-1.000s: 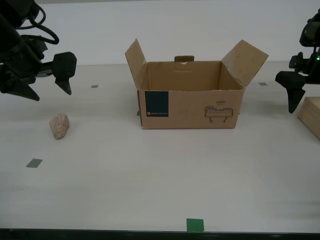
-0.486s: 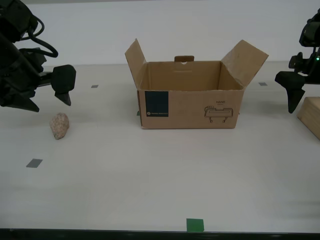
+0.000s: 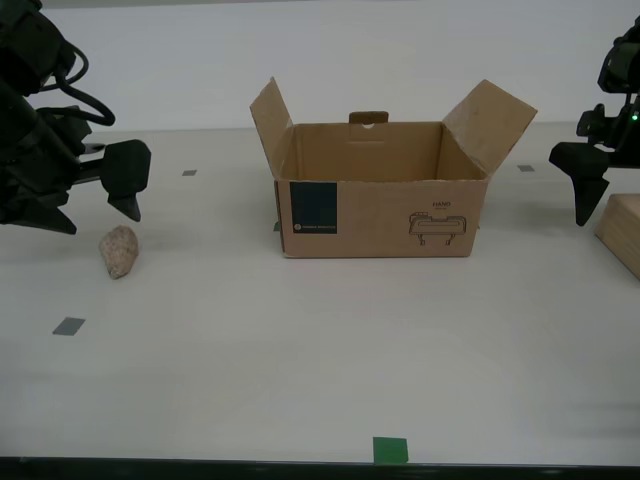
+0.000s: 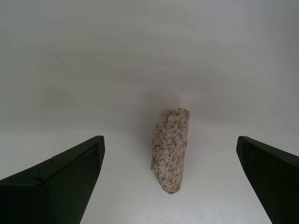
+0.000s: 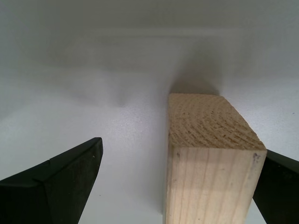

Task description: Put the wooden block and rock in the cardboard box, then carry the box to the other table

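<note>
The rock (image 3: 119,250), pinkish and speckled, lies on the table towards the exterior view's left. My second gripper (image 3: 128,190) hangs open just above and behind it; in the second wrist view the rock (image 4: 170,150) sits between the two spread fingers, untouched. The cardboard box (image 3: 380,205) stands in the middle with its flaps up and nothing visible inside. The wooden block (image 3: 622,235) lies at the exterior view's right edge, partly cut off. My first gripper (image 3: 585,195) is open over it. In the first wrist view the wooden block (image 5: 210,154) stands close to one finger.
Grey tape squares (image 3: 68,326) mark the smooth off-white table (image 3: 300,340). A green tape square (image 3: 390,450) sits at the front edge. The other table is out of view.
My second gripper has come down and drifted slightly toward the exterior view's left, closer to the rock. The first arm, box, rock and block have not moved.
</note>
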### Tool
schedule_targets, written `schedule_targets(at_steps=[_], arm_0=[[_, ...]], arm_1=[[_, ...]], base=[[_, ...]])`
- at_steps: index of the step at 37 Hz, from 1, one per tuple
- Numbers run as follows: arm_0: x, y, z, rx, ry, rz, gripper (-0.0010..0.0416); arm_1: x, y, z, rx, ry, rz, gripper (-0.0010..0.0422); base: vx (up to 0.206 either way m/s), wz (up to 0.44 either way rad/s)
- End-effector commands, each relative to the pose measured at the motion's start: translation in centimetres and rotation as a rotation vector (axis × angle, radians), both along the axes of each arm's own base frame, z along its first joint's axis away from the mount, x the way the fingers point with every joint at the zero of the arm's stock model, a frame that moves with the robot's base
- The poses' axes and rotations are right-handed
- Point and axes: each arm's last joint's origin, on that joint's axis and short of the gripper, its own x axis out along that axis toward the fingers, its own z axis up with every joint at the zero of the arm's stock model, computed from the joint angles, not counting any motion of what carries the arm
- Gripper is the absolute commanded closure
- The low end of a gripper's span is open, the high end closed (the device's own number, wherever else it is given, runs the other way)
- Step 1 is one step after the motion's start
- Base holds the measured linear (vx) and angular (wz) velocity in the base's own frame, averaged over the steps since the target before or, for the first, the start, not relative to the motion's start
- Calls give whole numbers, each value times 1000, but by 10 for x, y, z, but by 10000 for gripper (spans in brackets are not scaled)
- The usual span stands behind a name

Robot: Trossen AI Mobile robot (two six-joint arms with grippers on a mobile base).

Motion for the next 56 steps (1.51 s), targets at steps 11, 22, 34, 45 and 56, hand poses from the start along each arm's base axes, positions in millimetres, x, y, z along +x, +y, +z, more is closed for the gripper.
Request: schedule_targets(at_steps=[11, 22, 34, 45, 56], arm_0=[[1, 1, 0, -1, -5, 5, 17], [1, 1, 0, -1, -5, 5, 16], [1, 1, 0, -2, -11, 6, 16], [1, 2, 0, -2, -11, 7, 17], [0, 3, -1, -1, -4, 11, 16]], arm_1=[[20, -3, -12, 3, 23, -1, 25], [23, -4, -23, 16, 101, -11, 25], [21, -5, -23, 18, 113, -17, 25], [19, -10, -24, 24, 128, -45, 25], [19, -11, -24, 25, 129, -49, 25]], base=[[0, 0], [0, 0], [0, 0], [0, 0], [0, 0]])
